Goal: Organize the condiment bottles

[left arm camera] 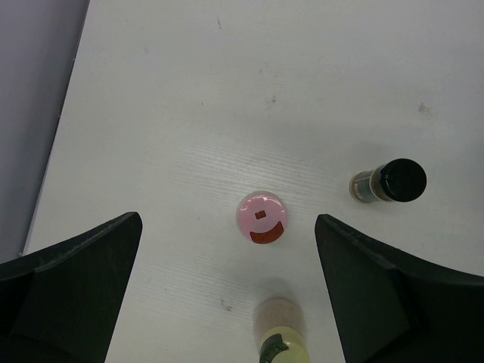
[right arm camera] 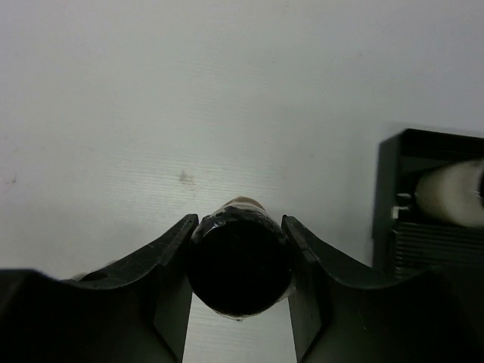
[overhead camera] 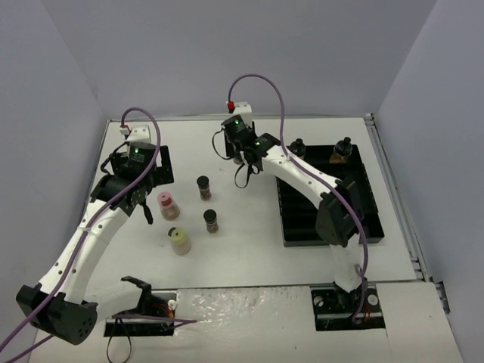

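One black-capped jar (right arm camera: 238, 265) clamped in right gripper (right arm camera: 240, 227), near tray (right arm camera: 386, 189) edge

No legible txt/labels/nos. on any jar.

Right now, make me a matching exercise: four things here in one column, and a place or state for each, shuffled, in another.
1 left gripper
2 right gripper
3 pink-capped jar
4 black tray

A shut on a black-capped jar
B right side of the table
C open
D upright, left side of the table

Pairs: 1-C, 2-A, 3-D, 4-B
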Tool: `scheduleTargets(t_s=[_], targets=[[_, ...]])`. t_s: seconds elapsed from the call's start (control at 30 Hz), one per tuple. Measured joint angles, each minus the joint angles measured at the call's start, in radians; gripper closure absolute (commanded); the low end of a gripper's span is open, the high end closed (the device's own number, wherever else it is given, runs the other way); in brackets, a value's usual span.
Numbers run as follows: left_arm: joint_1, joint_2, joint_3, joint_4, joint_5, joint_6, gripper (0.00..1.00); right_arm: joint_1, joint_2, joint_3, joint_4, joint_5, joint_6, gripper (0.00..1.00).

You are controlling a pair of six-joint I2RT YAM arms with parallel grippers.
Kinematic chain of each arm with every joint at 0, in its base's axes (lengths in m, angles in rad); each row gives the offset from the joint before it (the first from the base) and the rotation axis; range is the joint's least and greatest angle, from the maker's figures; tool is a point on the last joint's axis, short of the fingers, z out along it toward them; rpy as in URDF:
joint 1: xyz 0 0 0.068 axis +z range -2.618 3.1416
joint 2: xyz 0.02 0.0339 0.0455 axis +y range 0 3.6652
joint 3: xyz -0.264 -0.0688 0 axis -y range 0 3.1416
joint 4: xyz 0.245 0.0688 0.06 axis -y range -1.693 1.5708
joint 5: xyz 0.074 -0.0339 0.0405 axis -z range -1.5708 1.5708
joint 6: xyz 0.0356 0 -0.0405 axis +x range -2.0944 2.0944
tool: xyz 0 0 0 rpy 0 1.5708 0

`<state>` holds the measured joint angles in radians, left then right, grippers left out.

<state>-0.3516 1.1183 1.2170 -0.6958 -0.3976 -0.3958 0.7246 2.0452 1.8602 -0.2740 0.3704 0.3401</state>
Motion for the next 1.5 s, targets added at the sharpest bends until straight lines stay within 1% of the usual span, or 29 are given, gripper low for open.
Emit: scheduleTargets(t_s=[0.13, 0.4, 0.5, 0.7, 0.97, 1.1, 1.3, 1.5], targets=[[0.008, 0.000, -0.004, 0.004, 0.011, 0.000, 0.03, -0.089, -0.175, -0.197, 0.026, 0.017, 0.046, 1.00], [0.026, 0.000, -0.008, 0.013, 0.036, 0.000, 0.03, -0.371, -0.422, -0.484, 0.030, 0.037, 0.098, 1.00], [0.028, 0.000, -0.018, 0.020, 0.042, 0.000, 0.03, -0.449, -0.480, -0.539, 0.024, 0.034, 0.105, 1.00], [0.038, 0.000, -0.024, 0.022, 0.057, -0.002, 0.03, -0.622, -0.563, -0.676, 0.068, -0.031, 0.112, 1.00], [0.045, 0.000, -0.025, 0.026, 0.065, -0.001, 0.03, -0.825, -0.615, -0.791, 0.117, -0.076, 0.124, 1.00], [0.045, 0.000, -0.025, 0.029, 0.070, -0.001, 0.03, -0.878, -0.615, -0.813, 0.154, -0.079, 0.131, 1.00], [0.045, 0.001, -0.025, 0.030, 0.079, -0.002, 0.03, -0.881, -0.605, -0.852, 0.242, -0.079, 0.146, 1.00], [0.046, 0.002, -0.026, 0.031, 0.080, -0.001, 0.03, -0.881, -0.531, -0.880, 0.345, -0.062, 0.155, 1.00]])
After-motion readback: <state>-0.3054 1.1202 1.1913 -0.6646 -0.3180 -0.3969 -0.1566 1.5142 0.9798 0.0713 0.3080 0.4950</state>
